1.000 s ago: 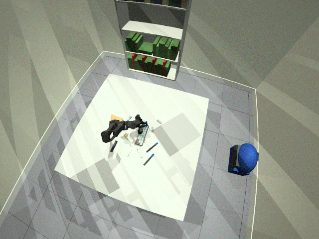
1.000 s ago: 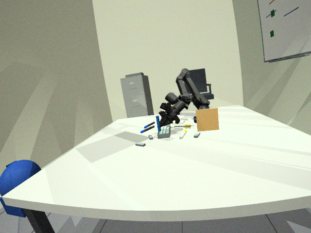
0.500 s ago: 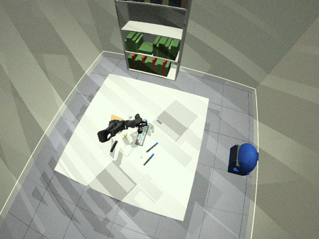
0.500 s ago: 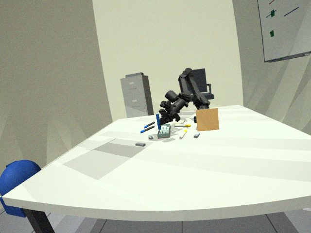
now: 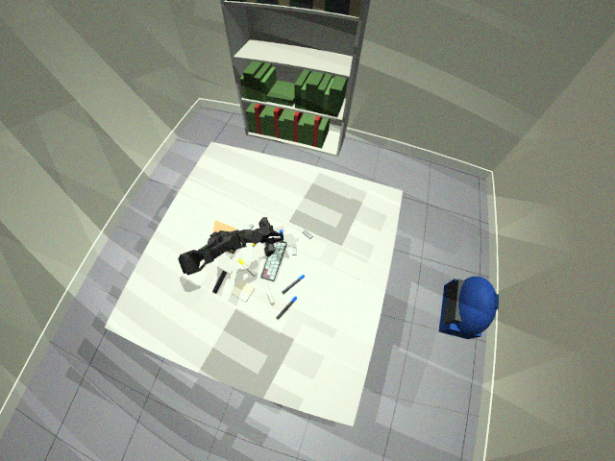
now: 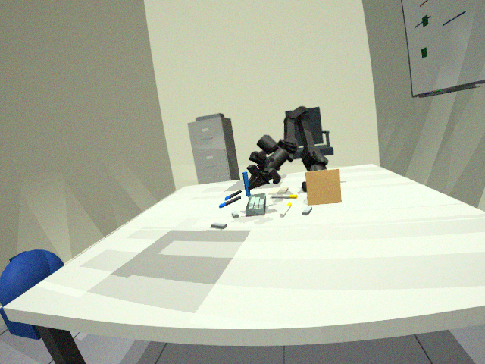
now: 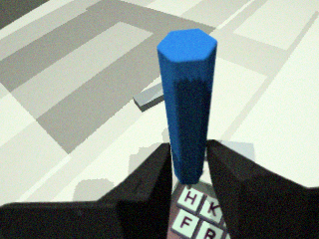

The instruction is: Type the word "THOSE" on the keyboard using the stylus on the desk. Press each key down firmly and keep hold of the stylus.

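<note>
The blue stylus (image 5: 281,231) (image 6: 245,180) (image 7: 190,100) stands nearly upright in my gripper (image 6: 248,189) (image 7: 187,148), which is shut on it. The small keyboard (image 5: 274,260) (image 6: 256,207) lies flat under and beside the gripper. In the wrist view the stylus's lower end appears just beyond the H key (image 7: 189,197), near the keyboard's edge; whether it touches a key cannot be told. The K key (image 7: 212,208), F key (image 7: 185,222) and R key (image 7: 209,233) also show. My fingers and the frame edge hide the rest of the keys.
Two blue-capped markers (image 5: 293,283) (image 5: 286,307) lie beside the keyboard. Small grey blocks (image 5: 307,233) (image 6: 218,225) (image 7: 150,97) lie around its far end. Yellow-tipped pens (image 6: 283,196) (image 6: 286,209) and an upright orange board (image 6: 323,186) are on the other side.
</note>
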`<move>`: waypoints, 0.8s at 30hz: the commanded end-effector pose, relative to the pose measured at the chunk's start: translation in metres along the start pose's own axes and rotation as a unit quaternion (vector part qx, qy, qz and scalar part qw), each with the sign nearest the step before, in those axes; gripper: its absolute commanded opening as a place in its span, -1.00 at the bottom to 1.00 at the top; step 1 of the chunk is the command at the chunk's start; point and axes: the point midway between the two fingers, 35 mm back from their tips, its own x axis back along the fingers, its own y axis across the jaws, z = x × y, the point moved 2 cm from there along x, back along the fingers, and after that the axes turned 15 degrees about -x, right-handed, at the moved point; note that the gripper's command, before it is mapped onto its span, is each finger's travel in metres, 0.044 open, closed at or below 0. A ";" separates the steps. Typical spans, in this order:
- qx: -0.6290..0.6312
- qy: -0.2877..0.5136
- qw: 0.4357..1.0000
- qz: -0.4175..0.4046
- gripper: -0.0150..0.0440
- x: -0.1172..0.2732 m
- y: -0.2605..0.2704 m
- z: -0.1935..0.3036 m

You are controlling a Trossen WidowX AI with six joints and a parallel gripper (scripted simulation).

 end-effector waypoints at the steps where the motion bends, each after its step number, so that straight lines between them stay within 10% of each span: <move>1: 0.001 -0.001 1.000 -0.001 -0.32 0.000 0.000 0.000; 24: 0.000 0.001 1.000 -0.001 -0.49 0.027 -0.028 0.002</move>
